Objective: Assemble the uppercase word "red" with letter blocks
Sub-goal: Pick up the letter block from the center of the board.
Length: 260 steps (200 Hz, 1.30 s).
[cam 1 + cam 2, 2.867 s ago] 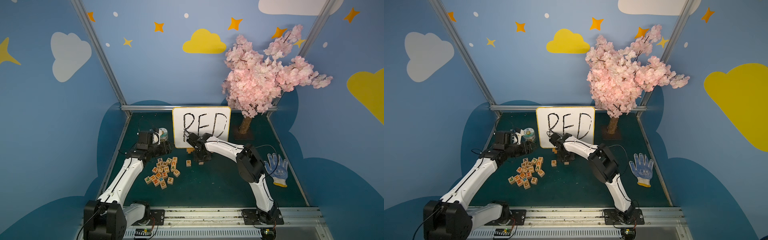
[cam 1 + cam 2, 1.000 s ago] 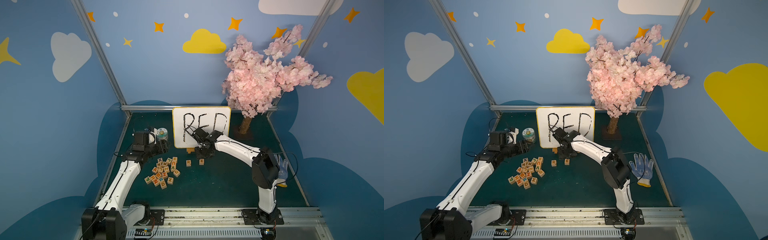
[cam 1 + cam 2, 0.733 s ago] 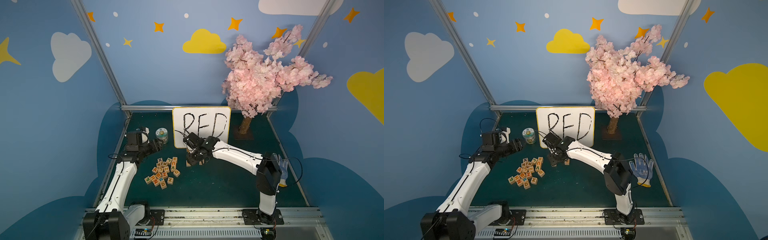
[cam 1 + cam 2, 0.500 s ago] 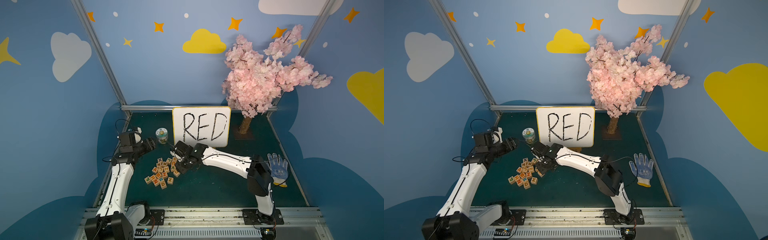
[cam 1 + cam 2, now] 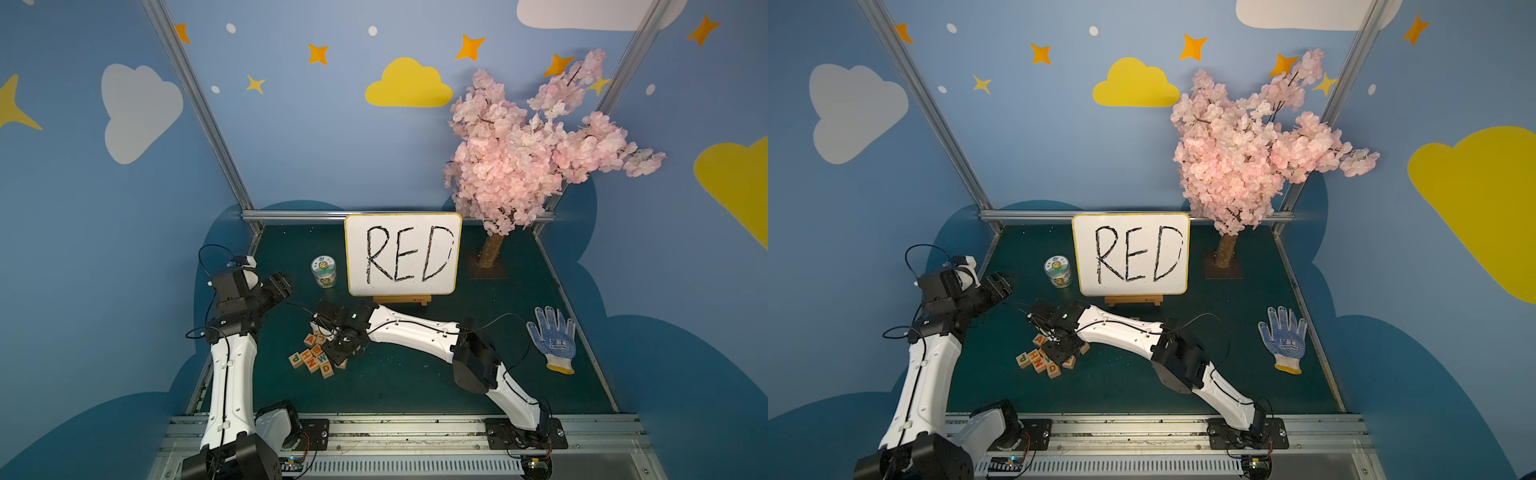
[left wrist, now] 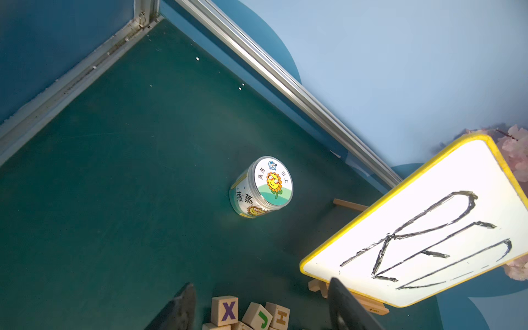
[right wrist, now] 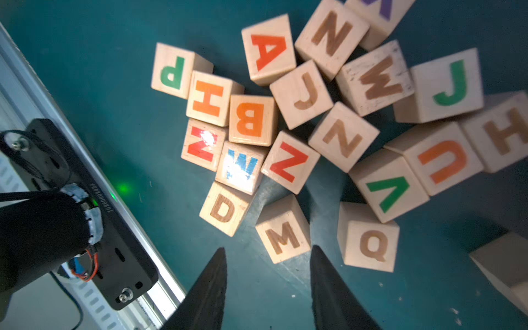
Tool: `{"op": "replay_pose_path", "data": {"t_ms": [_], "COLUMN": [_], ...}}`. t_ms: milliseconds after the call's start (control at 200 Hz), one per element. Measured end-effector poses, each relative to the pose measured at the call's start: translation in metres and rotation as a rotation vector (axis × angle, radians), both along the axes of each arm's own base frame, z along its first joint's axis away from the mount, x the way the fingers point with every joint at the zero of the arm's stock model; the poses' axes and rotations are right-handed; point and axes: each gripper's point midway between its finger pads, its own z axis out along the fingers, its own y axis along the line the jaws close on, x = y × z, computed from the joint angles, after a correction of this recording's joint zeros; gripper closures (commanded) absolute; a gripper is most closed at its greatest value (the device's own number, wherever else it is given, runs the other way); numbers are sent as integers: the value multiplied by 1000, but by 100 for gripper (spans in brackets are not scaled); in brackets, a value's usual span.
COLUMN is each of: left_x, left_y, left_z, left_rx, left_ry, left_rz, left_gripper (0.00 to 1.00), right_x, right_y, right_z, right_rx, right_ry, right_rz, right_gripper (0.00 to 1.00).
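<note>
Top views high, wrist seemingly near blocks [image 7: 253,120]

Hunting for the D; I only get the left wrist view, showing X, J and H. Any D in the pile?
Observer: Yes, a D block lies face up at the front edge of the pile.
Operator: Where is the right gripper?
Observer: The right gripper hangs over the pile, jaws apart, gripping nothing, tips by the M block.
Operator: Anything on top of the D?
Observer: No, its top is bare; a blue W block sits right beside it.
</note>
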Motion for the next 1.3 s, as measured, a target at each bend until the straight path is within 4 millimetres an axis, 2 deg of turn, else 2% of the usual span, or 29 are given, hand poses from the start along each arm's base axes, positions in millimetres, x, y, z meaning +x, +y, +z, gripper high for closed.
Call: {"op": "replay_pose_path", "data": {"t_ms": [185,335,541,901,1302], "left_x": [-3,-6,-6,-11,-21], "left_y": [17,26,28,36,56], "left_z": [4,9,12,13,20], "left_rx": [-17,-19,-18,-25,-10], "left_ry": [-16,-34,-47,-52,-70], "left_rz": [57,91,96,138,233], "left_gripper": [28,28,28,26,23], "right_x": [-8,-11,-16,-28,-32], "right_y": [-4,-3,4,9,14], "right_z": [-19,-11,-3,-18,-17], "right_rx": [-70,-72,-57,-72,-54], "right_ry": [24,22,14,58,74], "right_rz": [19,29,51,98,134], "right_gripper": [50,48,48,47,45]}}
